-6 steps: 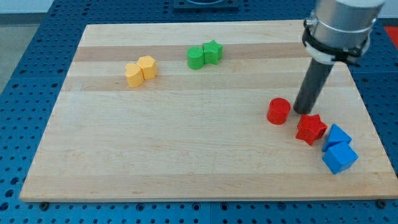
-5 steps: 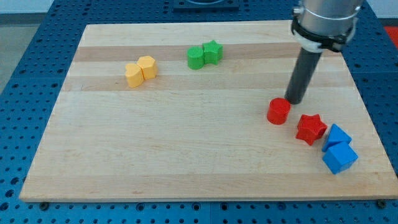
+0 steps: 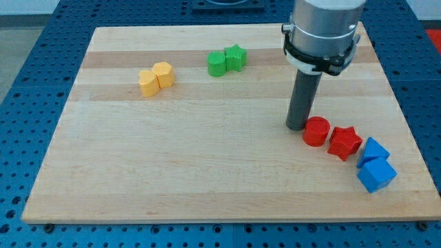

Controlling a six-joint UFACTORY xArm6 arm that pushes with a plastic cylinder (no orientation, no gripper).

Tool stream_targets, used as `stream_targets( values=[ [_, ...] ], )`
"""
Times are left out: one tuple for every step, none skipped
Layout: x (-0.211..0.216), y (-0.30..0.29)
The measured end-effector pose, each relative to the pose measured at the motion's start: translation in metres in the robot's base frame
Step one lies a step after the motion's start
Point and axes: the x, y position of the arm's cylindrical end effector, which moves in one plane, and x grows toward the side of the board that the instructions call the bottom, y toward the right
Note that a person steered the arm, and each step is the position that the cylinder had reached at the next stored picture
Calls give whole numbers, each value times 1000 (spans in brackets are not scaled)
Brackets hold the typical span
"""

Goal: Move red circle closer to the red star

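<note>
The red circle (image 3: 316,131) lies at the view's right, just left of the red star (image 3: 344,142), the two nearly touching. My tip (image 3: 297,127) rests on the board right against the red circle's upper-left side. The dark rod rises from it to the grey arm body at the view's top.
Two blue blocks (image 3: 375,165) sit together just right of and below the red star, near the board's right edge. A green circle and green star (image 3: 227,60) pair sits at top centre. Two yellow blocks (image 3: 156,78) sit at upper left.
My tip moved left from above the red star, around the top of the red circle to its upper-left side. The red circle slid right and down, closing up to the red star.
</note>
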Motion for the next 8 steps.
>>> stream_targets(
  values=[
    [11,1],
    [18,1],
    [29,3],
    [40,6],
    [34,-3],
    [-5,-35],
    [-25,-90],
    [-25,-151]
  ],
)
